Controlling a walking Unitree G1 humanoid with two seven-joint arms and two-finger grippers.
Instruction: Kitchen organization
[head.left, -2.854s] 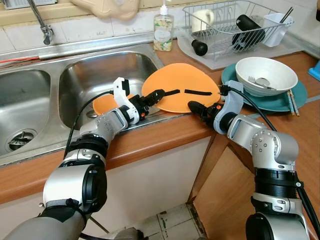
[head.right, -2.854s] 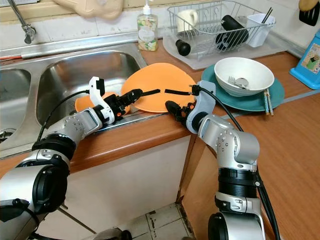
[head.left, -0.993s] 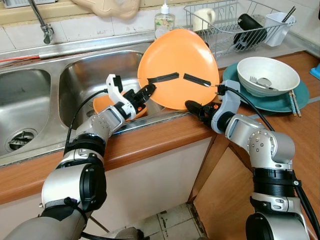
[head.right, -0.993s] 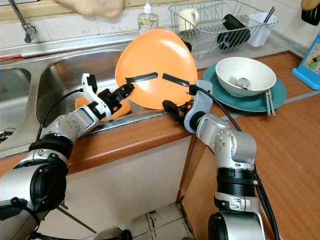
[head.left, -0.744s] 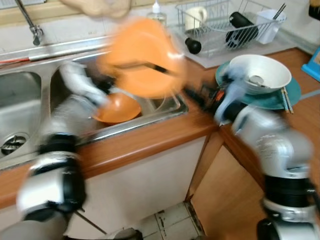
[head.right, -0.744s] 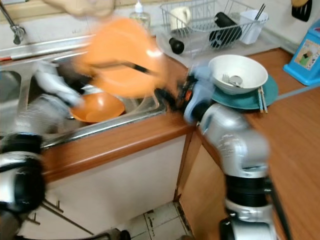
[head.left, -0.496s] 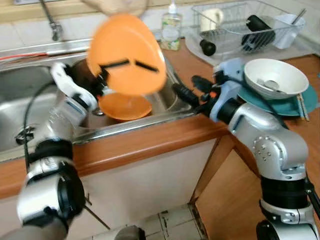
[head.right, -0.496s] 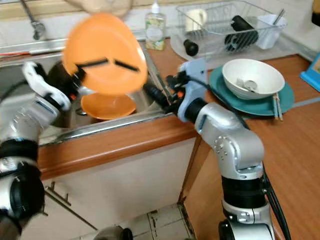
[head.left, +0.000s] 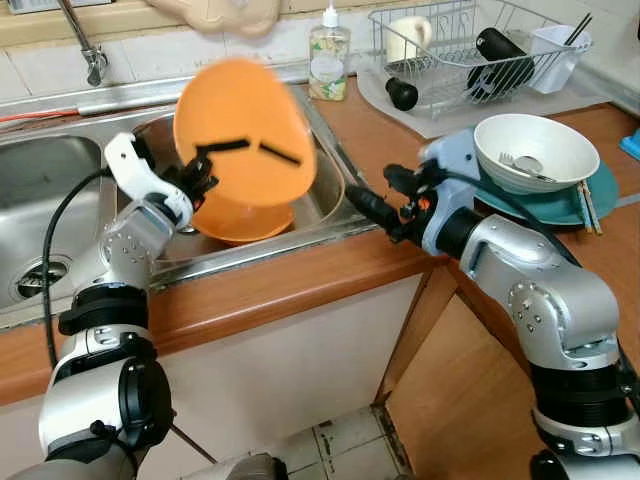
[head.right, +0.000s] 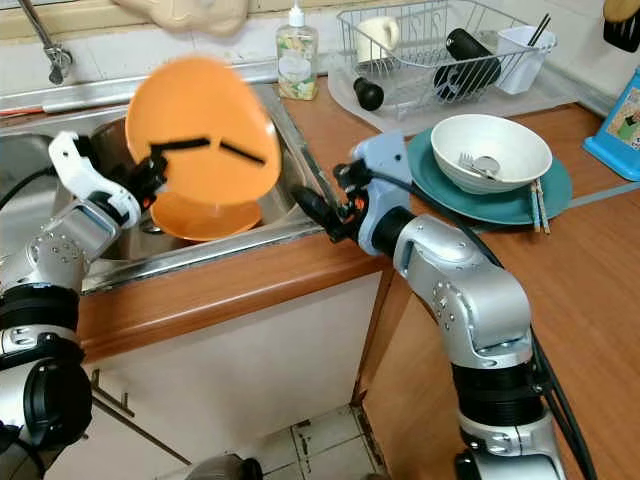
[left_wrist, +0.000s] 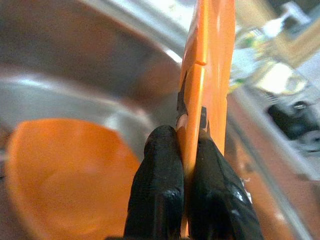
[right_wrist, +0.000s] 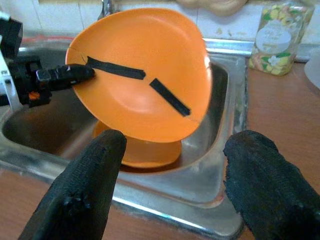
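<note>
**Left tool holds the orange plate over the sink**

The left tool (left_wrist: 185, 165) is clamped on the rim of a large round orange plastic plate (head.left: 243, 130), one black finger on each face of it. The plate is tilted almost upright, in the upper left of the left eye view, above the right basin of the stainless steel double sink (head.left: 330, 205). Two black strips lie on the face of the plate. Under it, in the same basin, rests a smaller orange plastic bowl (head.left: 235, 215).

The right tool (head.left: 365, 205) is at the centre of the frame, just beside the right edge of the sink and above the brown wooden tabletop (head.left: 300, 275). Its two black fingers (right_wrist: 82, 190) stand wide apart and hold nothing; the plate is apart from them.

In the right part of the frame, a white ceramic bowl (head.left: 532, 150) with a metal spoon inside sits on a teal round plate (head.left: 560, 205). Behind them, at the upper right, is a wire dish rack (head.left: 470, 50) with a black bottle and a white cup. A clear soap dispenser bottle (head.left: 328, 55) stands at the top centre, near the back corner of the sink.
</note>
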